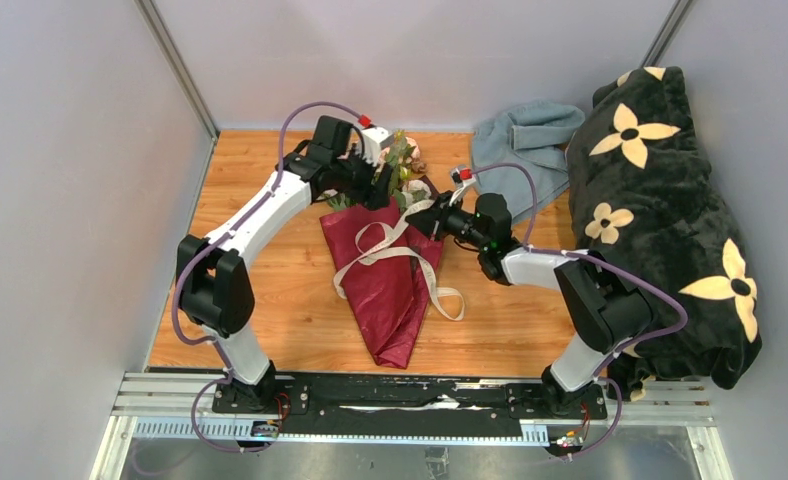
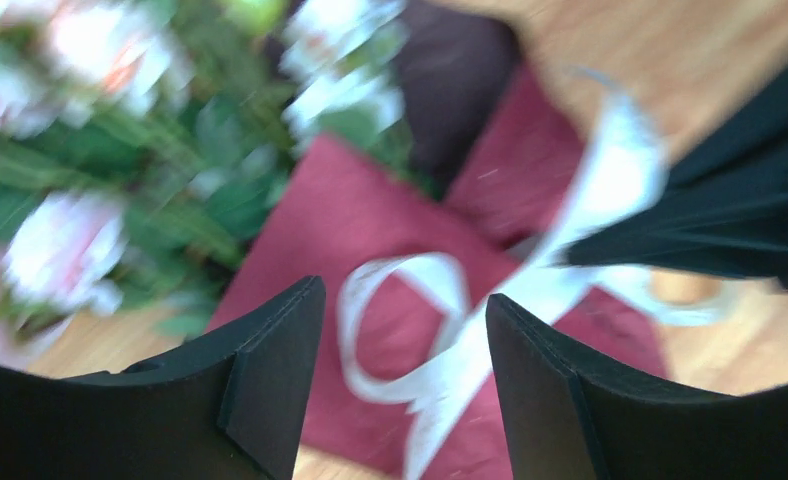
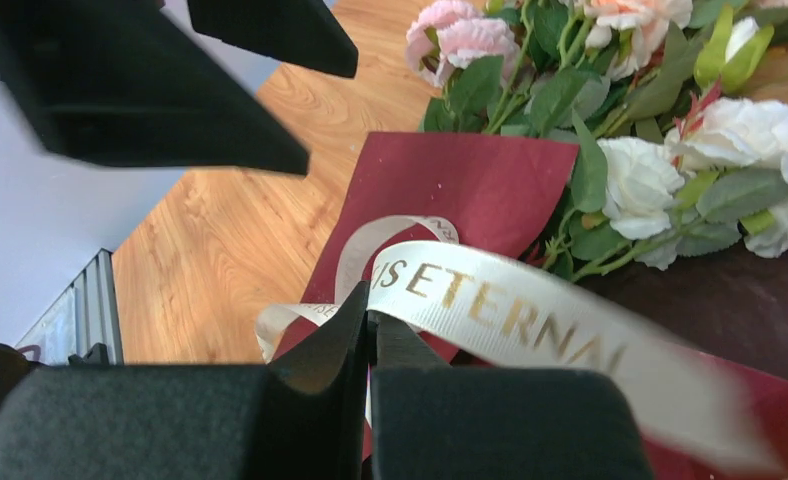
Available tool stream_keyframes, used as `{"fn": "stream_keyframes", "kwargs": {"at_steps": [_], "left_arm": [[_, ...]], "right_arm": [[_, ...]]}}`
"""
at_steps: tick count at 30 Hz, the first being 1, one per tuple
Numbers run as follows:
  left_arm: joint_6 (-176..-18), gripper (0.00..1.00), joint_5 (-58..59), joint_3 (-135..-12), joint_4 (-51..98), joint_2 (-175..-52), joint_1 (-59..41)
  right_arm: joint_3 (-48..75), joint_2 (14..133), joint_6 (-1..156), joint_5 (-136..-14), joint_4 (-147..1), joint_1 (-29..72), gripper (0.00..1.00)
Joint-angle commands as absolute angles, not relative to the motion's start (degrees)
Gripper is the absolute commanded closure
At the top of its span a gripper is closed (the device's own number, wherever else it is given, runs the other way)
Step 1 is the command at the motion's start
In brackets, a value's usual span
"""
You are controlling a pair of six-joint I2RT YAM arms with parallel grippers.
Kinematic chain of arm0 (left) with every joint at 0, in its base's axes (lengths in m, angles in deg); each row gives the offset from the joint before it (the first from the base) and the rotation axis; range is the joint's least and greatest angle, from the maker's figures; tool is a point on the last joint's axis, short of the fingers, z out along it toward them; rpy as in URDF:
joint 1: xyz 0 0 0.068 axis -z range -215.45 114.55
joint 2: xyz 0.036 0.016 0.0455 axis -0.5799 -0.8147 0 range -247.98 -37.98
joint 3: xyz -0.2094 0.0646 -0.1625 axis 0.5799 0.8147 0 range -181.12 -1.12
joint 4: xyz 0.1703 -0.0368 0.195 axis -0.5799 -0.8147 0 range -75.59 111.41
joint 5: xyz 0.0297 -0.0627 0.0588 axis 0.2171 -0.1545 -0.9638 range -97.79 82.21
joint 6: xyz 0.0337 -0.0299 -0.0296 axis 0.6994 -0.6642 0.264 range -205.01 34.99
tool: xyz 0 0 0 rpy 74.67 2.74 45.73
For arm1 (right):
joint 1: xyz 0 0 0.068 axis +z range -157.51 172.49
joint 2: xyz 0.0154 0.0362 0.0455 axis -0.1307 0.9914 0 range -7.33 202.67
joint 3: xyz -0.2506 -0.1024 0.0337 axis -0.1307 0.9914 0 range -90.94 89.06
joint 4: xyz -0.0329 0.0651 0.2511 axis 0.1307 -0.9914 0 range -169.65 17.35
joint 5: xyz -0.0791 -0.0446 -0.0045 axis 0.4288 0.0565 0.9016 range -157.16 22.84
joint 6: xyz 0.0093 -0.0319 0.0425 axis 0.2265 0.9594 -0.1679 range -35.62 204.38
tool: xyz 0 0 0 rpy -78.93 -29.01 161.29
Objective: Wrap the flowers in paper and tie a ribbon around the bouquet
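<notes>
Across the middle of the tabletop (image 1: 270,290), the bouquet (image 1: 388,290) lies flat, narrow end toward the arm bases and open mouth toward the far wall. The paper (image 1: 375,310) forms a dark red cone around the stems, and the flowers (image 3: 660,180) spill from the bouquet's wide end. The ribbon (image 3: 490,300), cream with gold lettering, crosses the upper half of the bouquet in loose loops. One tail trails off the bouquet's right side onto the wood. No finished knot or bow can be made out.

Right end effector (image 3: 370,318): closed, pinching the ribbon just above the bouquet's wide end, at its right edge. It is judged to hold one strand raised so that a loop stands clear of the paper.

Left end effector (image 2: 405,300): jaws apart, gripping nothing, poised over the bouquet's wide end beside the blooms, with a ribbon loop below the gap. It is judged ready to take the other strand. Wrapping appears done; tying is the step in hand.

Obstacles: both end effectors crowd the space above the bouquet's mouth, and leaves press close on the left one's side. Far right of the bouquet lie a grey-blue cloth (image 1: 525,140) and, beyond it, a black blanket (image 1: 660,200) with pale flower shapes, both well apart from the ribbon.
</notes>
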State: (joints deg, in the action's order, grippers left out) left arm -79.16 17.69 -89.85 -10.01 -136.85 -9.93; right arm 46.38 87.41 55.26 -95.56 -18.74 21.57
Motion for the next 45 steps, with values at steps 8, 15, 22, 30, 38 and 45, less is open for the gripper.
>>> {"fn": "stream_keyframes", "kwargs": {"at_steps": [8,15,22,30,38,45], "left_arm": [[-70.81,0.33,2.75,-85.74,-18.44,-148.16,-13.12],[-70.08,0.81,3.66,-84.64,-19.10,-150.12,-13.03],[-68.82,1.00,13.59,-82.57,-17.80,-140.20,-13.08],[-70.07,1.00,13.57,-77.57,-16.53,-128.63,-14.30],[-69.10,1.00,-0.15,-71.95,-21.34,-122.20,-20.72],[-64.93,0.78,-5.54,-61.67,-21.04,-120.31,-25.28]], "right_arm": [[47.15,87.59,57.14,-95.40,-23.82,21.23,1.00],[45.15,89.04,56.02,-96.34,-25.01,21.52,1.00],[35.72,95.02,57.48,-93.66,-31.74,23.56,1.00],[28.94,103.60,58.28,-90.32,-40.35,23.60,1.00],[28.41,105.92,60.67,-89.62,-44.75,23.58,1.00],[25.24,106.58,64.68,-90.89,-50.75,25.10,1.00]]}}
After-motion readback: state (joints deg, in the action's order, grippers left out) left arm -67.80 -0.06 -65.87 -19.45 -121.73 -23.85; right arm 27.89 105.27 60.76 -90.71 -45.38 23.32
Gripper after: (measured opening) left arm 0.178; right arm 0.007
